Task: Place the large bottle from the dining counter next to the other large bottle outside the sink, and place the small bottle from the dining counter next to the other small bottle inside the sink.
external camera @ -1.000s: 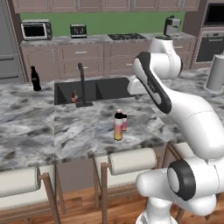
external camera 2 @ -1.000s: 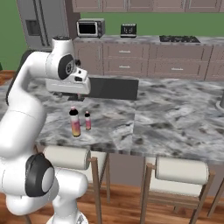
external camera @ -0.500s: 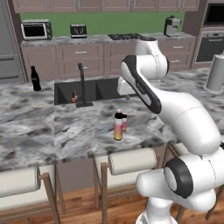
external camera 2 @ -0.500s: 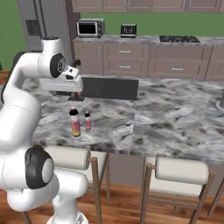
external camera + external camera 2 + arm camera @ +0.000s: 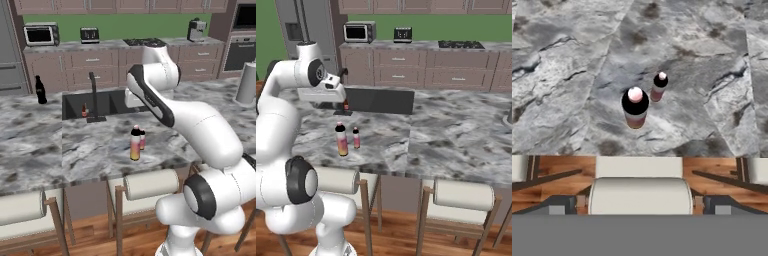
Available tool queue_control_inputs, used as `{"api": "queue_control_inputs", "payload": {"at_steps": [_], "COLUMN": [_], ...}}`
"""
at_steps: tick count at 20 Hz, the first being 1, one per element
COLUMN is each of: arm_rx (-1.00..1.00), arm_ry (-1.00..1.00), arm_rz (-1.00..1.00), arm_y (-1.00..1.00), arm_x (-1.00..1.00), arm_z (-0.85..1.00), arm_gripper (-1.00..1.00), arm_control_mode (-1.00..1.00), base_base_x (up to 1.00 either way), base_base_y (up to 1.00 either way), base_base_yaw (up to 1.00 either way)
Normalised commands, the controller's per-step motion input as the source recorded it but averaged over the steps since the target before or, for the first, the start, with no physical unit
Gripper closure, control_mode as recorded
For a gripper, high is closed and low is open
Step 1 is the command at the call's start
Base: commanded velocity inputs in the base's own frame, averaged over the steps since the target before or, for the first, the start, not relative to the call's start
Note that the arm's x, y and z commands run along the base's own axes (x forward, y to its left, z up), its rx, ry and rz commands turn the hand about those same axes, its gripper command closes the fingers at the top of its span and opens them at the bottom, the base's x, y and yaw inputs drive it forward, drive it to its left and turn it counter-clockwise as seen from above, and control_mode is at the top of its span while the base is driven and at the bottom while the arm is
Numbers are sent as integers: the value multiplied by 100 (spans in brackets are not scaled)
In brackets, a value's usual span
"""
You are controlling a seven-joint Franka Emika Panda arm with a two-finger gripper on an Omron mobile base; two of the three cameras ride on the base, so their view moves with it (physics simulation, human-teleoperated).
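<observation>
- The opening step is judged to be in hand: neither bottle on the dining counter (image 5: 90, 150) has been lifted, and the arm is poised above them.
- The large bottle (image 5: 135, 143) stands upright near the front edge of the tabletop, with the small bottle (image 5: 142, 139) just beside it, on the sink side; in the hand view the large bottle (image 5: 635, 108) and the small bottle (image 5: 658, 86) are seen from above, close together but apart.
- The other large bottle (image 5: 40, 90) stands on the tabletop left of the sink (image 5: 107, 102), well apart from the pair.
- The other small bottle (image 5: 84, 110) is seen inside the basin, beside the faucet (image 5: 93, 97).
- The gripper is taken to be fully open and empty; its fingers show wide apart in the hand view, and nothing is carried.
- The hand is held high, on the stool side of the two bottles, looking down on them.
- For the next move, a descent over one bottle is called for, probably the large one, with the jaws set either side of its body.
- Care will be needed not to knock the small bottle, since the two stand so close.
</observation>
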Motion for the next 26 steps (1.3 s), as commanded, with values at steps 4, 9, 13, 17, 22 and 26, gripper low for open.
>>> {"api": "queue_control_inputs", "payload": {"at_steps": [4,9,13,17,22,26], "arm_rx": [0,2,4,6,3,0], "arm_ry": [-1,0,0,0,0,0], "arm_rz": [0,0,0,0,0,0], "arm_y": [3,0,0,0,0,-5], "arm_x": [16,1,7,8,9,29], "arm_z": [0,0,0,-5,-5,-1], "arm_gripper": [-100,-100,-100,-100,-100,-100], "arm_control_mode": [-100,-100,-100,-100,-100,-100], "base_base_x": [0,0,0,0,0,0], "base_base_y": [0,0,0,0,0,0], "base_base_yaw": [0,0,0,0,0,0]}}
